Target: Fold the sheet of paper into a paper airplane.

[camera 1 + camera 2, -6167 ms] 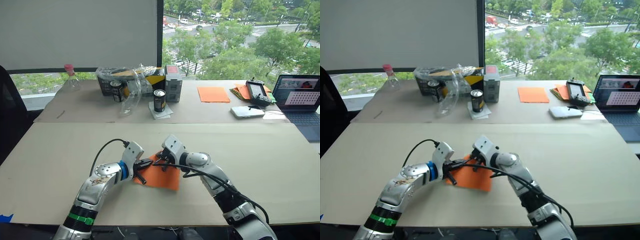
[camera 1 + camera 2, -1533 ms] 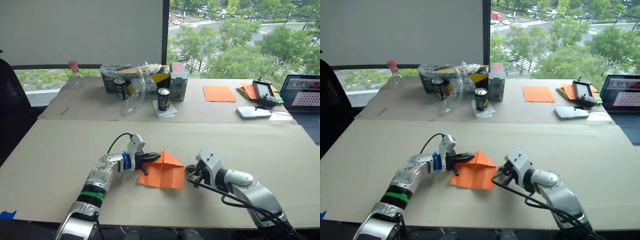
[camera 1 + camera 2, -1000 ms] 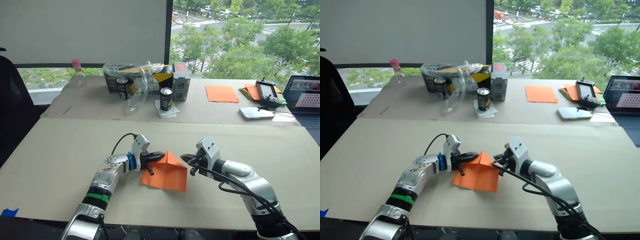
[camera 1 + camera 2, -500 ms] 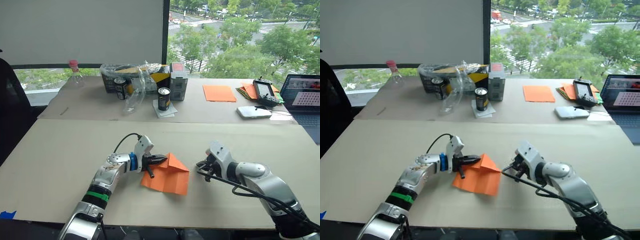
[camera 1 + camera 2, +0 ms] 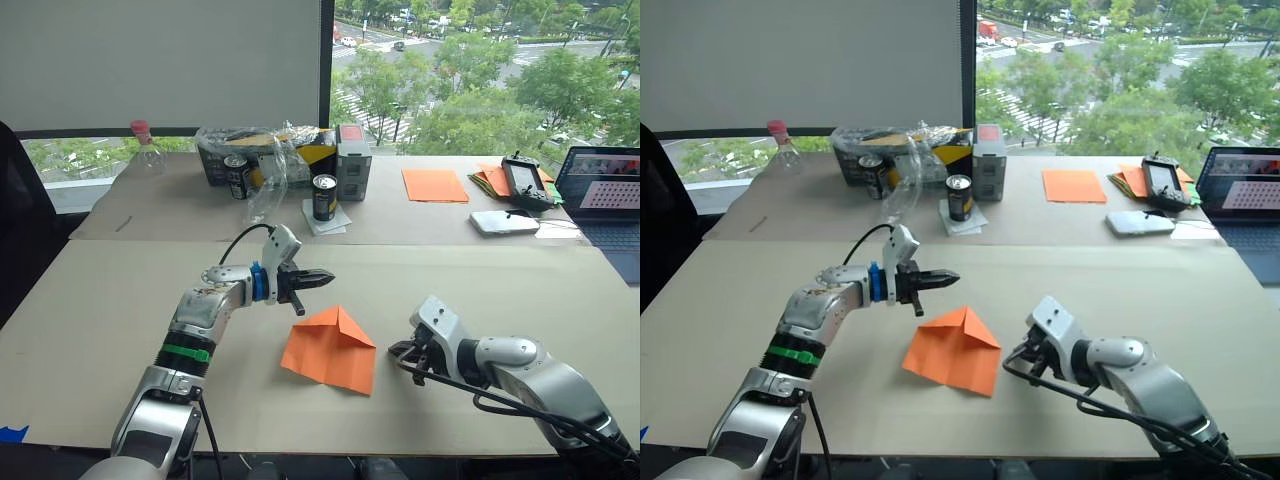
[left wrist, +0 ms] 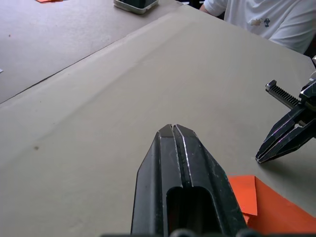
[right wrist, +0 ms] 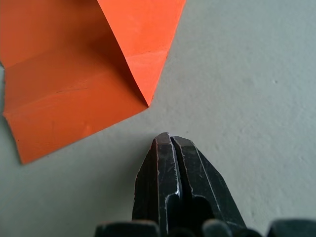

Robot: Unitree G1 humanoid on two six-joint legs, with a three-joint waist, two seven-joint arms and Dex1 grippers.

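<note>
The sheet of paper (image 5: 330, 350) is bright orange and lies flat near the table's front, with two corners folded in to a point facing the far side. My left gripper (image 5: 326, 275) is shut and empty, held above the table to the left of and beyond the paper's point. My right gripper (image 5: 395, 350) is also shut and empty, low over the table just right of the paper's right edge. In the right wrist view the shut fingertips (image 7: 168, 143) sit a short way from the paper's folded corner (image 7: 143, 94). The paper's corner (image 6: 266, 207) also appears in the left wrist view.
On the rear table stand two cans (image 5: 322, 198), a basket with plastic wrap (image 5: 262, 160), a clear bottle (image 5: 143, 155) and a box (image 5: 352, 162). A flat orange sheet (image 5: 435, 185), a stack of orange sheets (image 5: 488, 182), a controller (image 5: 522, 182) and a laptop (image 5: 605, 190) lie at the right. A person in a white shirt (image 6: 266, 19) sits at the table's right end.
My left gripper has come off the paper's left corner and risen up and away from it. The paper now lies free on the table. My right gripper has moved off the paper to beside its right edge.
</note>
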